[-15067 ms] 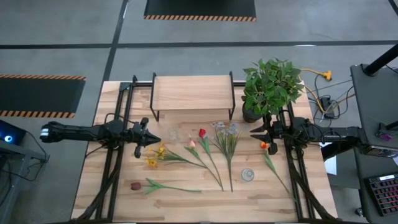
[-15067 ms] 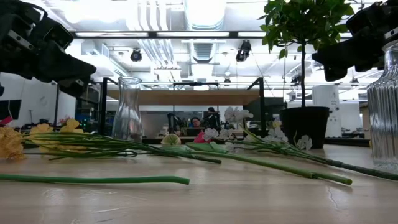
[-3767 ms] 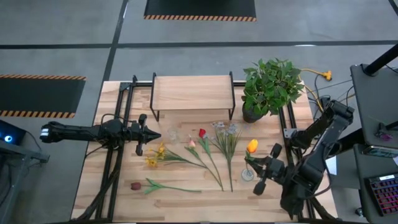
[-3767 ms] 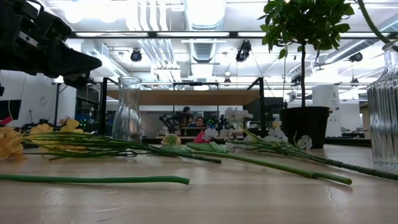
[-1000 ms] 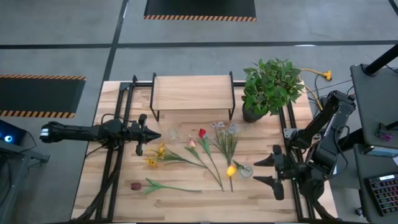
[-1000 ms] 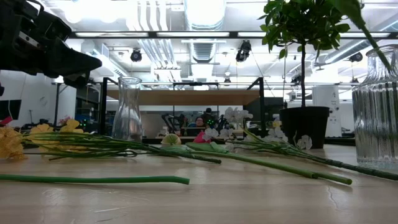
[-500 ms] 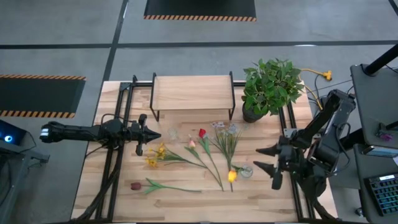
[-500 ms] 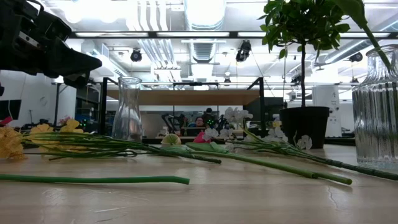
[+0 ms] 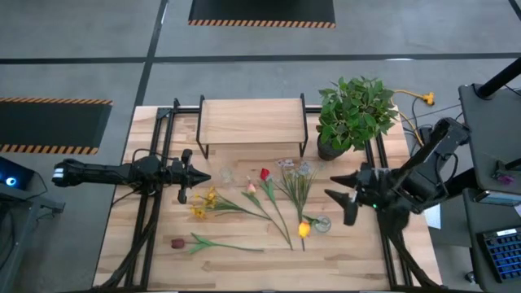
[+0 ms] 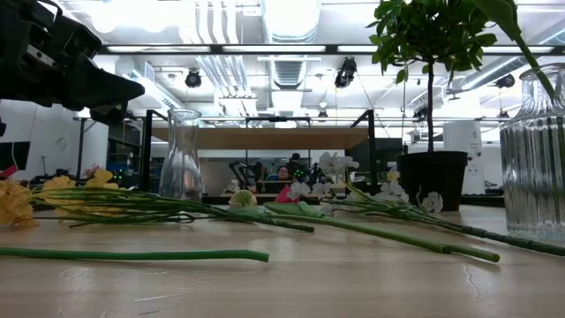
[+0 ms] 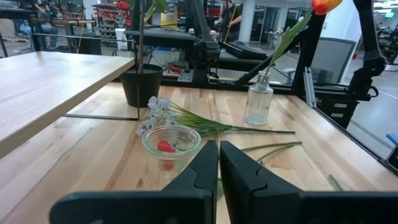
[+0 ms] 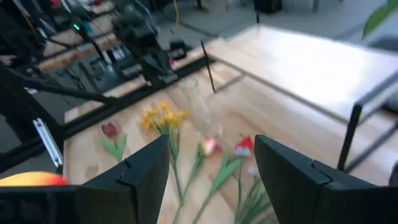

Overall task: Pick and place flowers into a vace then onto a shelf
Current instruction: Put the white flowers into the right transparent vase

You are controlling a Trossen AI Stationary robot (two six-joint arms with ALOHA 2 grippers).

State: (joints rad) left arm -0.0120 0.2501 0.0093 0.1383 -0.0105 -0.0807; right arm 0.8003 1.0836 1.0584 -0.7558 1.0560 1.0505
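One orange flower (image 9: 304,229) already stands in the small glass vase (image 9: 322,224) near the desk's front right part. The other flowers (image 9: 269,199) lie flat in the middle, stems pointing toward the front edge. The right gripper (image 9: 342,201) is open and empty, just beside the vase and nearer the white spray than the left gripper (image 9: 195,177), which waits closed at the left side.

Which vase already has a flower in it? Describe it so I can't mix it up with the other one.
Start at the bushy potted plant on the table's far right. The ribbed clear vase stands nearer the front edge, just off the open right gripper. It holds the orange flower; the smooth clear vase near the shelf holds none.
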